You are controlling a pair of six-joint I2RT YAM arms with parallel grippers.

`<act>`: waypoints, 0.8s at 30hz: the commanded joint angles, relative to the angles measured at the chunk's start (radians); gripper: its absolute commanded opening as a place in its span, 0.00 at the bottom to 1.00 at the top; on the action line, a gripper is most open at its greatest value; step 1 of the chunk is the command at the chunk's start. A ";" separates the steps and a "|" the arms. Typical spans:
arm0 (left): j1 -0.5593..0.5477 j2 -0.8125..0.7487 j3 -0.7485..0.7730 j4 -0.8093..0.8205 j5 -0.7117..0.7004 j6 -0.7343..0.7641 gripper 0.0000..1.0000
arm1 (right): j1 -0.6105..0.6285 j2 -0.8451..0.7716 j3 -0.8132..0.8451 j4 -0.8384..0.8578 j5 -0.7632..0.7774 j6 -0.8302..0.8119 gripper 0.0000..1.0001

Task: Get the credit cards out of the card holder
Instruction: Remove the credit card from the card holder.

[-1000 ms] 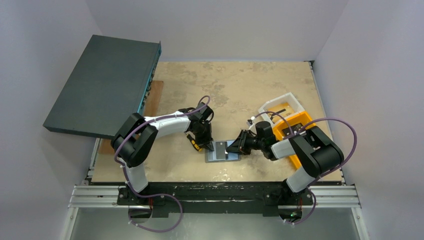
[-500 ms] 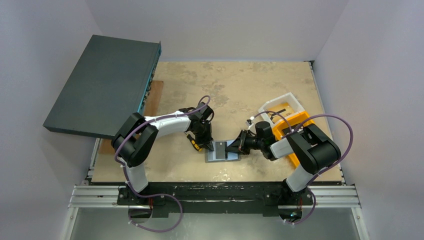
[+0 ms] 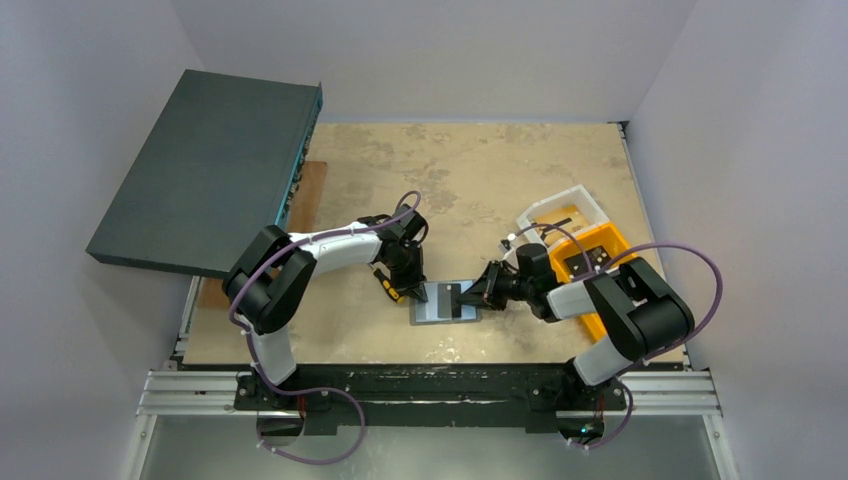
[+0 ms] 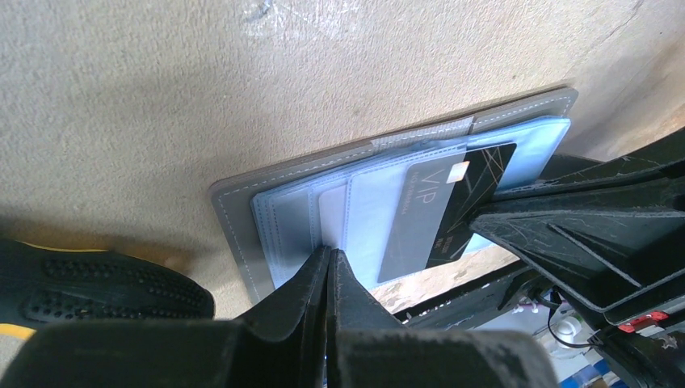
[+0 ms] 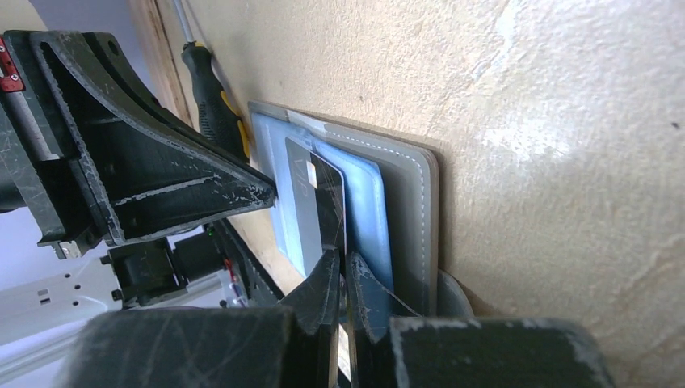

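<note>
The card holder (image 3: 432, 310) lies open on the table, grey outside (image 4: 242, 212), pale blue inside. My left gripper (image 3: 417, 291) is shut, and its closed tips (image 4: 329, 255) press down on the holder's inner pockets. My right gripper (image 3: 471, 296) is shut on a dark VIP credit card (image 4: 446, 212). The card sticks partway out of a pocket and stands on edge between the right fingertips in the right wrist view (image 5: 320, 202). A pale card edge (image 4: 331, 217) shows in another pocket. The two grippers face each other across the holder (image 5: 410, 194).
A black-and-yellow screwdriver (image 3: 388, 284) lies just left of the holder, seen also in the right wrist view (image 5: 212, 103). An orange bin (image 3: 612, 240) and a white bin (image 3: 590, 206) stand to the right. A large dark flat box (image 3: 205, 170) overhangs the far left.
My right arm has drawn back a little to the right with the card in its grip. The left gripper has stayed on the holder.
</note>
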 commanded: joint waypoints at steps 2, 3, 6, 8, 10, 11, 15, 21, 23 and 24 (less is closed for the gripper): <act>0.002 0.004 -0.026 -0.048 -0.142 0.023 0.00 | -0.015 -0.064 -0.003 -0.127 0.078 -0.063 0.00; 0.003 0.002 -0.027 -0.045 -0.141 0.024 0.00 | -0.016 -0.075 -0.001 -0.140 0.081 -0.066 0.00; 0.002 -0.005 -0.024 -0.037 -0.137 0.027 0.00 | -0.016 -0.102 0.012 -0.179 0.092 -0.077 0.00; 0.002 -0.011 -0.020 -0.033 -0.133 0.031 0.00 | -0.016 -0.121 0.020 -0.200 0.097 -0.083 0.00; 0.000 -0.016 -0.015 -0.027 -0.123 0.037 0.00 | -0.017 -0.138 0.026 -0.220 0.105 -0.086 0.00; 0.000 -0.018 -0.011 -0.027 -0.121 0.040 0.00 | -0.017 -0.147 0.030 -0.230 0.108 -0.088 0.00; 0.001 -0.030 0.007 -0.024 -0.107 0.047 0.00 | -0.016 -0.177 0.046 -0.272 0.119 -0.094 0.00; -0.004 -0.061 0.049 -0.035 -0.087 0.058 0.00 | -0.017 -0.214 0.065 -0.318 0.129 -0.099 0.00; -0.005 -0.073 0.063 -0.040 -0.081 0.061 0.00 | -0.016 -0.224 0.070 -0.329 0.130 -0.101 0.00; -0.006 -0.080 0.068 -0.043 -0.080 0.062 0.00 | -0.016 -0.229 0.073 -0.335 0.131 -0.102 0.00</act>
